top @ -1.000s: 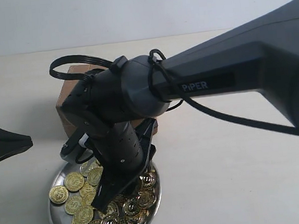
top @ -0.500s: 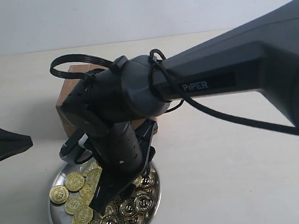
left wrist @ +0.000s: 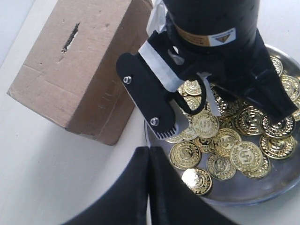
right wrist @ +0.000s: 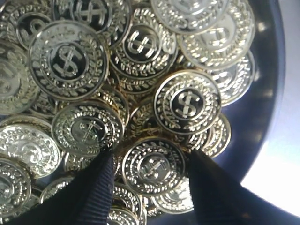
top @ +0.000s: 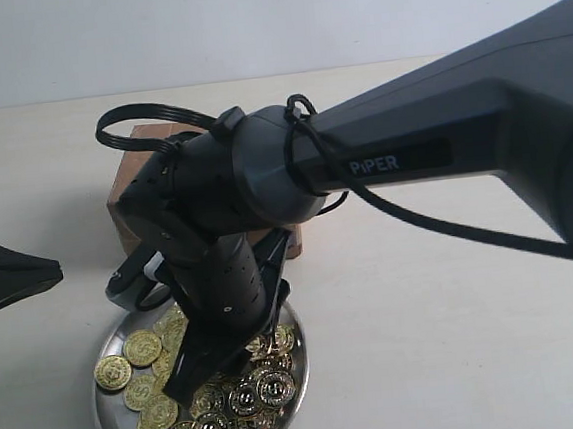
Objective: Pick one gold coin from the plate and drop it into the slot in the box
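Though shiny, round embossed gold coins point(right wrist: 187, 102)

You'll find the plate point(top: 105, 343) on the tabletop point(top: 428, 343) just in front of the box point(top: 129, 188) in the exterior view; the slot point(left wrist: 70, 37) sits in the box's top face. In the plate the coins point(top: 143, 348) lie heaped, with the right end effector point(right wrist: 152, 183) down among them, one coin point(right wrist: 153, 166) between its fingers point(right wrist: 93, 192)

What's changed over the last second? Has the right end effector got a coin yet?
The right end effector shifted slightly left over the pile, its jaws open astride one gold coin; nothing is gripped yet. The plate, the box and the shut left end effector stayed put.
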